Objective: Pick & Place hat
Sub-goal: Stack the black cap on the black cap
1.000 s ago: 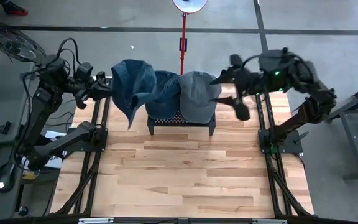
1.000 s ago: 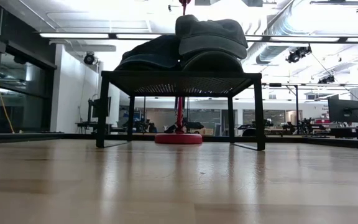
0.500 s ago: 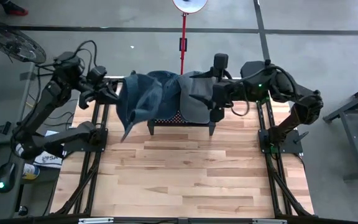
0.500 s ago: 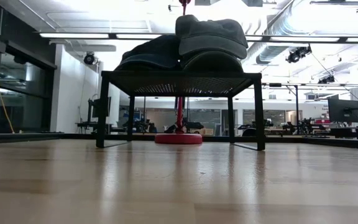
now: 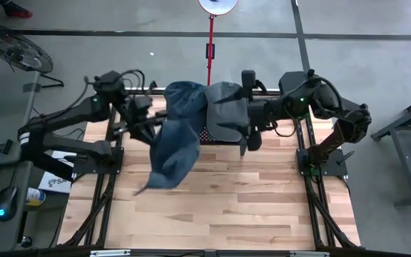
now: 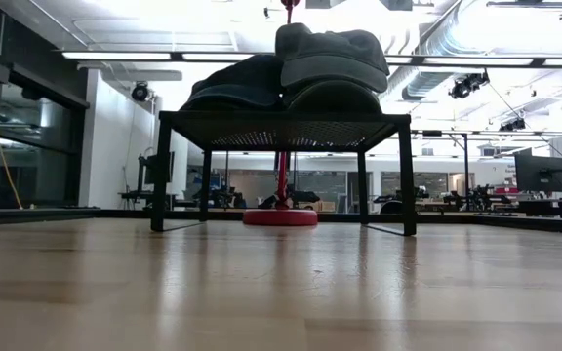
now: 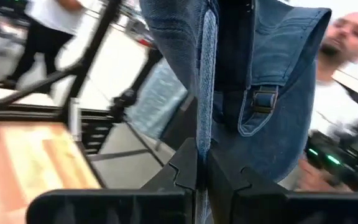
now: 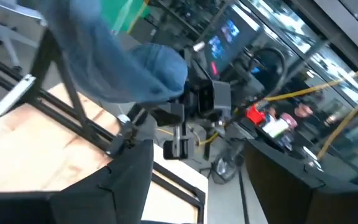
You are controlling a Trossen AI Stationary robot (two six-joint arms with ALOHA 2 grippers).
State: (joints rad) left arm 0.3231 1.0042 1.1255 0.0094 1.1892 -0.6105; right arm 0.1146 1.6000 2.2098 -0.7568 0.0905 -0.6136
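My left gripper (image 5: pixel 150 123) is shut on a blue denim hat (image 5: pixel 171 146), which hangs over the table in front of the black mesh stand (image 5: pixel 209 135). The hat fills the left wrist view (image 7: pixel 272 68), and its strap buckle (image 7: pixel 263 99) shows there. A grey hat (image 5: pixel 227 107) and a dark blue hat (image 6: pixel 237 86) rest on the stand's top (image 6: pixel 281 119). My right gripper (image 5: pixel 252 125) is open and empty at the stand's right end, beside the grey hat. My left gripper pinches a stitched edge of the denim hat (image 7: pixel 202 134) between its two fingers (image 7: pixel 182 171), near the back opening with the strap buckle. One layer or several, I cannot tell. The hat hangs slack from the fingers and does not show in the low view.
A red lamp pole (image 5: pixel 210 50) stands behind the stand, its red base (image 6: pixel 279 216) on the table top. Black frame rails run along the table's left (image 5: pixel 109 171) and right (image 5: pixel 309 171) sides. A person (image 7: pixel 347 56) stands beyond the table.
My left gripper has swung from the far left toward the table's middle and near side, carrying the denim hat from beside the stand's left end out over the table. My right gripper has moved left to the stand's right end, beside the grey hat.
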